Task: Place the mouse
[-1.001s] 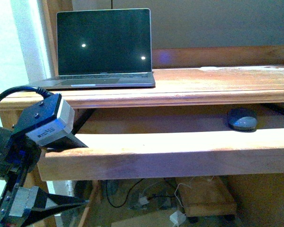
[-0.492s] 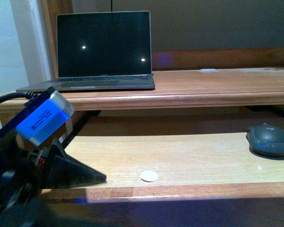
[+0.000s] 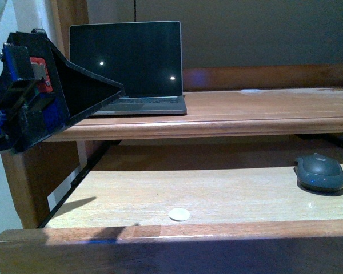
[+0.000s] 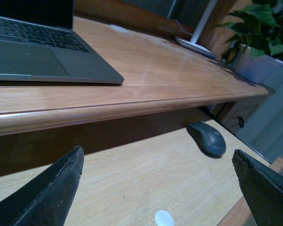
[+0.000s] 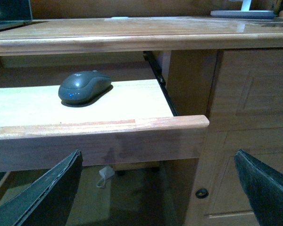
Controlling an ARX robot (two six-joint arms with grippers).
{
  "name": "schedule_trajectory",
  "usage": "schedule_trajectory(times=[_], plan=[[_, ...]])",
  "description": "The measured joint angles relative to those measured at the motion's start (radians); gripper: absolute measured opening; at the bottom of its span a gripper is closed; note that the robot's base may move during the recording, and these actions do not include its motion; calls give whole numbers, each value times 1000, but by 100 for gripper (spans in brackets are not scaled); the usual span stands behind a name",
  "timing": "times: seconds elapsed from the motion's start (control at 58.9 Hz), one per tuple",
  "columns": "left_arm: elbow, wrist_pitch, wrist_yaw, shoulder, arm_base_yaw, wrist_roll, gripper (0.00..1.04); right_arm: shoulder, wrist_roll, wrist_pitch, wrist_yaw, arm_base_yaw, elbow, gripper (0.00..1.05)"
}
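Note:
The dark grey oval mouse [image 3: 320, 173] lies on the pull-out wooden tray [image 3: 217, 188], at its right side under the desktop. It also shows in the left wrist view [image 4: 207, 138] and in the right wrist view [image 5: 85, 87]. My left gripper [image 3: 117, 90] is open and empty. It is held high at the left, at desktop height in front of the laptop [image 3: 126, 63], far left of the mouse. In its own view the left gripper [image 4: 156, 155] looks over the tray. My right gripper [image 5: 158, 157] is open and empty, in front of and below the tray's front rail, right of the mouse.
A small white round disc [image 3: 179, 214] lies on the tray near its front rail [image 3: 177, 240]. The desktop edge [image 3: 217, 123] overhangs the tray's back. A lamp base [image 4: 193, 44] and a potted plant [image 4: 262, 28] stand at the desk's right end. A drawer cabinet [image 5: 245, 122] stands right of the tray.
My left gripper has risen from tray level up to desktop height beside the laptop. The front view now looks down on the tray's top. The mouse stays on the tray's right side.

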Motion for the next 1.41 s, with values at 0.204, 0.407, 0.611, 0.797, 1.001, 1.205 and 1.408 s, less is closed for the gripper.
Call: schedule_trajectory(times=[0.204, 0.407, 0.611, 0.797, 1.001, 1.205, 1.408], plan=[[-110, -172, -293, -229, -14, 133, 97, 0, 0, 0, 0, 0, 0, 97], [-291, -423, -438, -599, -35, 251, 97, 0, 0, 0, 0, 0, 0, 97], [-432, -632, -647, -988, -47, 292, 84, 0, 0, 0, 0, 0, 0, 97], [-579, -695, -544, -1274, 163, 303, 54, 0, 0, 0, -3, 0, 0, 97], [-684, -687, -521, -1361, 190, 307, 14, 212, 165, 34, -325, -10, 70, 97], [-687, -687, -521, -1366, 190, 308, 3, 753, 186, 450, -86, 264, 294, 97], [-687, -687, -521, -1366, 190, 308, 3, 1175, 103, 657, 124, 407, 496, 97]])
